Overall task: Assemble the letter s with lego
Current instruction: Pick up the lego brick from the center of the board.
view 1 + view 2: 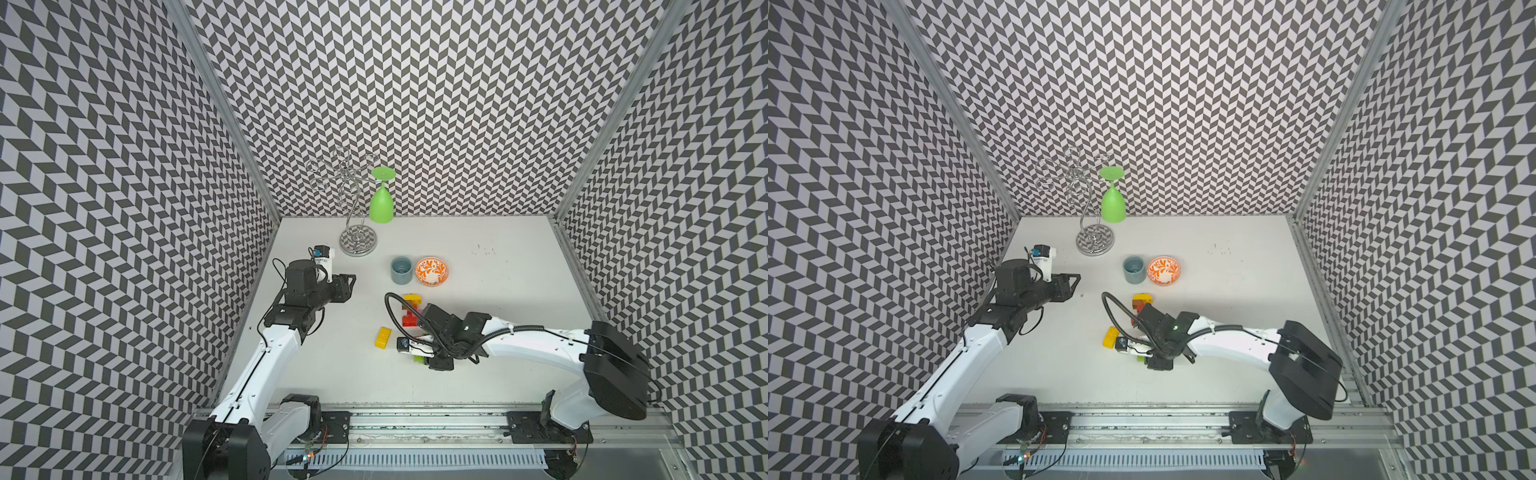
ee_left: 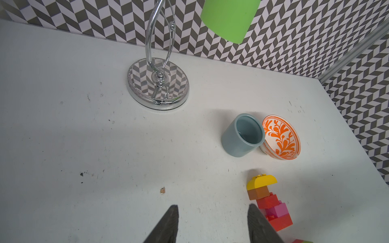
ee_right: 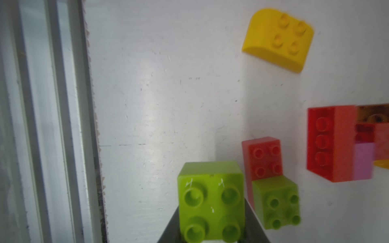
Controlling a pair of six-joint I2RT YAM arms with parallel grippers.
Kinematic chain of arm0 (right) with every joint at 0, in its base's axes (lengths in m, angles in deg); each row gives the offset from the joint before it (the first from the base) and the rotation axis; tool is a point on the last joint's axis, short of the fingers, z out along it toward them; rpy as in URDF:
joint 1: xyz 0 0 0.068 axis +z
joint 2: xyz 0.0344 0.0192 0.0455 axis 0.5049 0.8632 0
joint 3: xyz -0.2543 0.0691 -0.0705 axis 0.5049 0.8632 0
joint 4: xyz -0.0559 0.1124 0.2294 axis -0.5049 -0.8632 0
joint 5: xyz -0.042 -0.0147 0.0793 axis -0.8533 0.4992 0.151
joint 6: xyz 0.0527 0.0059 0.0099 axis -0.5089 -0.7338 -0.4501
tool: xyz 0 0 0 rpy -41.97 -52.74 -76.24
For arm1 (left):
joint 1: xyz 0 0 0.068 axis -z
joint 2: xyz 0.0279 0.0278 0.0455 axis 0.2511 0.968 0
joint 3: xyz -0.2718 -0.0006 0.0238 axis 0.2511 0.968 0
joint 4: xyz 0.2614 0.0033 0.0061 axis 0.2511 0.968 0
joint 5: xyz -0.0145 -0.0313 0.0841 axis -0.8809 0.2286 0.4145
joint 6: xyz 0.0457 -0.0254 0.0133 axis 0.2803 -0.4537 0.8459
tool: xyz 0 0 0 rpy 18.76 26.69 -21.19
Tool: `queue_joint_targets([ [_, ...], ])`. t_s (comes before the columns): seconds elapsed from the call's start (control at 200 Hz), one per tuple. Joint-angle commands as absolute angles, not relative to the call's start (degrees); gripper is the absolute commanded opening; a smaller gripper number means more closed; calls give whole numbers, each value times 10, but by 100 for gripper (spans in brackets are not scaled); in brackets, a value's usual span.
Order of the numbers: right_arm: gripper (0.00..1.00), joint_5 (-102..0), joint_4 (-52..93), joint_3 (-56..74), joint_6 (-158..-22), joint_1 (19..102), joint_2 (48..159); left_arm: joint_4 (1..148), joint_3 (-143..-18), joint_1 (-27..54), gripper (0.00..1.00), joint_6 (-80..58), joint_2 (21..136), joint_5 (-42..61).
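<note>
Lime brick [image 3: 211,199], seemingly in right claw [image 3: 212,218]

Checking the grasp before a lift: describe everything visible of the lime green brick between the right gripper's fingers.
The lime green brick is a square, glossy plastic block with four round studs facing the wrist camera and white scuffs. The right gripper is shut on it, a dark finger against each side. A second lime brick lies beside it; whether it is lifted is unclear.
</note>
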State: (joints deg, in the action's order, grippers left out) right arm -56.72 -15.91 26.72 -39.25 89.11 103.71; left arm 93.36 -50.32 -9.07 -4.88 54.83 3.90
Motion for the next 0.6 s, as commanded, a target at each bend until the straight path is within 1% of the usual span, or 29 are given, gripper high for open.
queue_joint_targets([
  [0.0,15,-558,-207,211,-338,872,1003,926,-499,-94,54,-47,546,32],
  [0.315,14,-547,-223,144,-276,805,1058,925,-499,-94,54,-46,546,32],
  [0.596,11,-509,-193,170,-194,781,1082,926,-499,-94,54,-45,543,32],
])
